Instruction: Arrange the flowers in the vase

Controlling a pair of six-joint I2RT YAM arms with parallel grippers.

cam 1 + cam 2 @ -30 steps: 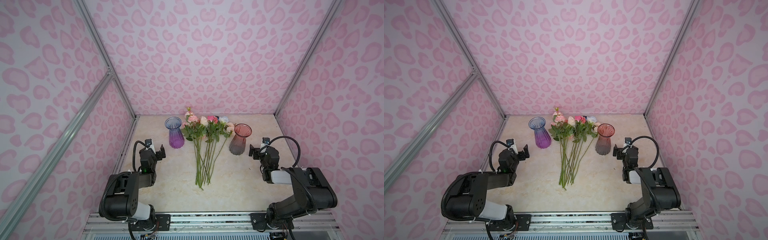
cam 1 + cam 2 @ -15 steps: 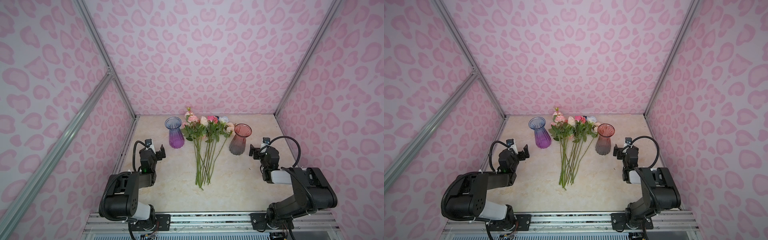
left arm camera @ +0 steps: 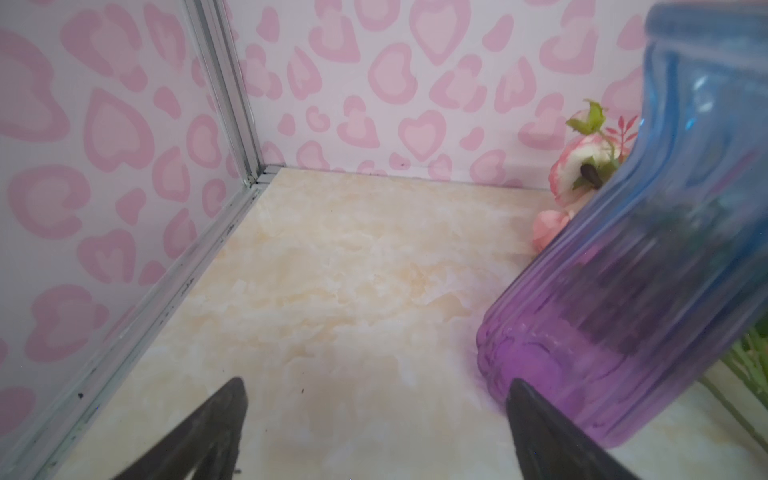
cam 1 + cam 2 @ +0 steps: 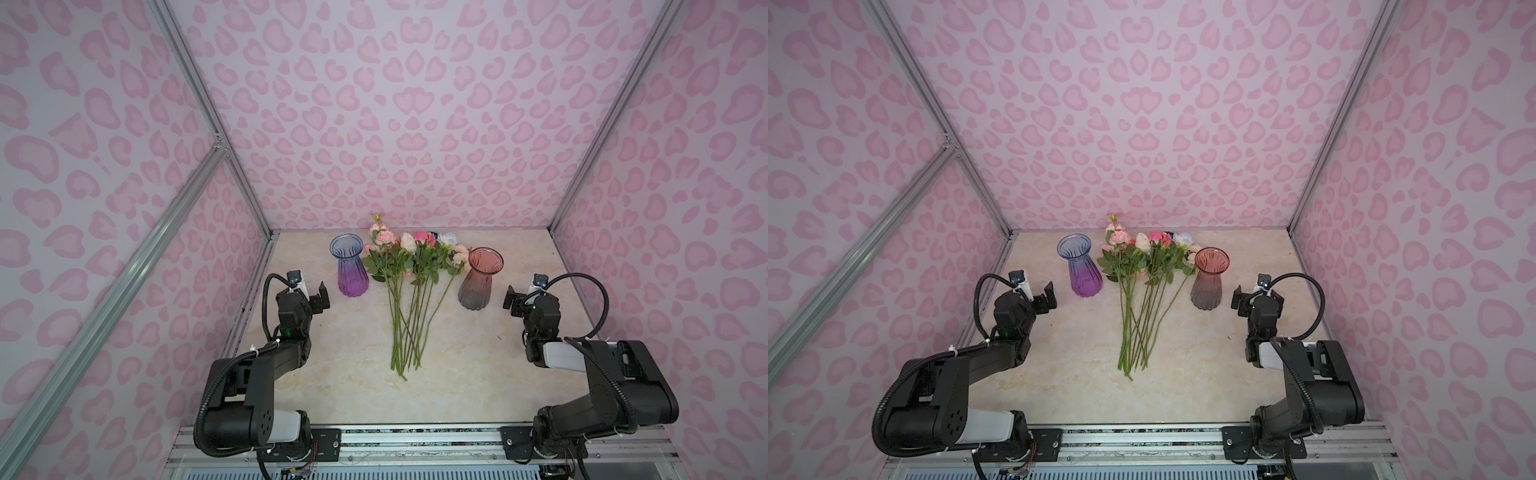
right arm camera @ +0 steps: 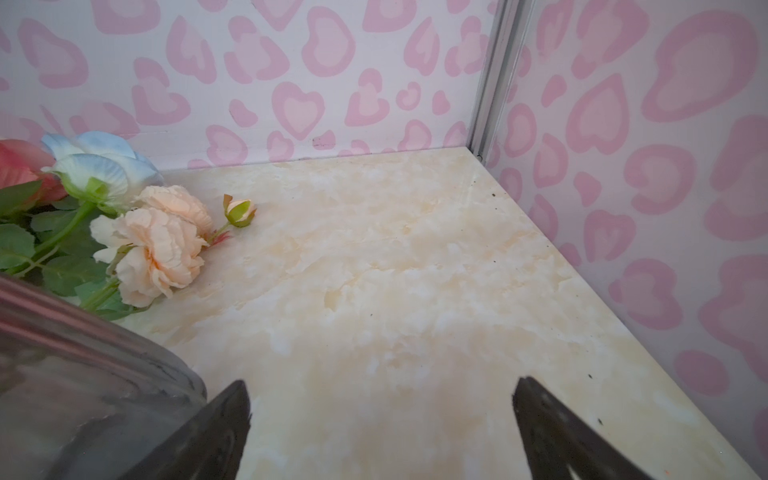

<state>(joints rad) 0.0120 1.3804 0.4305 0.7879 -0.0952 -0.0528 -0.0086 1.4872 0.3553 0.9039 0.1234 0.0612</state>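
Left gripper [image 4: 319,296]: jaws wide apart, empty. Right gripper [image 4: 510,297]: likewise spread, empty. Blue-to-purple ribbed glass vase [image 4: 352,270]: upright, just inward of the left gripper. Pink-to-grey ribbed glass vase [image 4: 478,286]: upright, just inward of the right gripper. Artificial roses on long green stems [image 4: 409,291]: lying flat on marbled beige tabletop [image 4: 353,374] between both grippers, blooms farthest.

purple vase [image 3: 623,291] rim cropped, grey vase [image 5: 83,395] blurred, mostly cropped

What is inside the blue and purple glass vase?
Nothing sticks out of the blue-and-purple ribbed glass vase; its mouth looks empty in both top views. The artificial roses on long green stems lie beside it on the marble-look table. Its tinted wall hides the very bottom.
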